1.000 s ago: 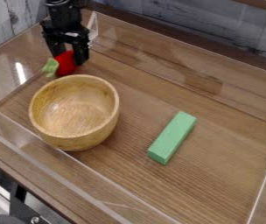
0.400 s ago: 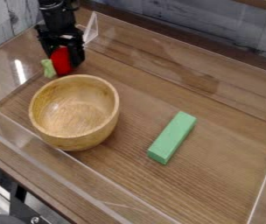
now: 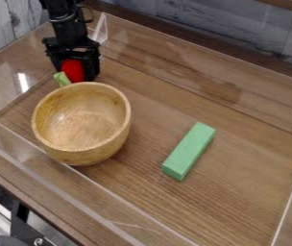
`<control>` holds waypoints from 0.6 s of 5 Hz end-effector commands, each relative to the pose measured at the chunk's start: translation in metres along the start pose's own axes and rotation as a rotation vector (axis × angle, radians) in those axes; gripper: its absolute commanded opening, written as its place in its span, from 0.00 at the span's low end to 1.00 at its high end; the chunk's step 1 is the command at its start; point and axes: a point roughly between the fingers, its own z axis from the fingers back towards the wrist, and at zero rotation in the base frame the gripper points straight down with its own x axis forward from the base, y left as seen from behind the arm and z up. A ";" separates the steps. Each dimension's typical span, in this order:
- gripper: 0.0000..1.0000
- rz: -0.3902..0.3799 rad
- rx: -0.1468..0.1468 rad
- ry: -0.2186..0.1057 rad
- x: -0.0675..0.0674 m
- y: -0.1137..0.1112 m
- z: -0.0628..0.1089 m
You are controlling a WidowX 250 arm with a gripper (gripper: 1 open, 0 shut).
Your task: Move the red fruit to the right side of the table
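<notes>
Nearest the camera, a clear plastic wall [image 3: 59,192] fences the front edge of the counter [image 3: 226,106], whose brown wood-grain top carries everything else. Just behind it sits a wooden bowl [image 3: 81,121], upright and with nothing visible inside. To its right, well apart from it, a long green block [image 3: 188,151] lies flat on the wood.

Farther back, at the left rear and just behind the bowl's rim, is the red fruit [image 3: 76,70], with its pale green leaf poking out to the left. The black pincer [image 3: 74,67] points down over it, jaws spread wide, one finger on each side of the red body. The jaws do not look closed on the fruit, though whether a finger already touches it is hard to tell at this size.

The fruit looks like a small hard toy: light, stiff, glossy and so probably slippery, rounded enough to squirt out of a careless pinch. The surest hold seems to be across its widest middle, low on the body, clear of the leaf.
</notes>
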 end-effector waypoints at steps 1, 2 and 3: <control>1.00 -0.009 0.008 -0.060 0.008 0.003 0.021; 1.00 -0.007 -0.001 -0.057 0.008 0.011 0.021; 0.00 -0.036 -0.009 -0.098 0.005 0.001 0.045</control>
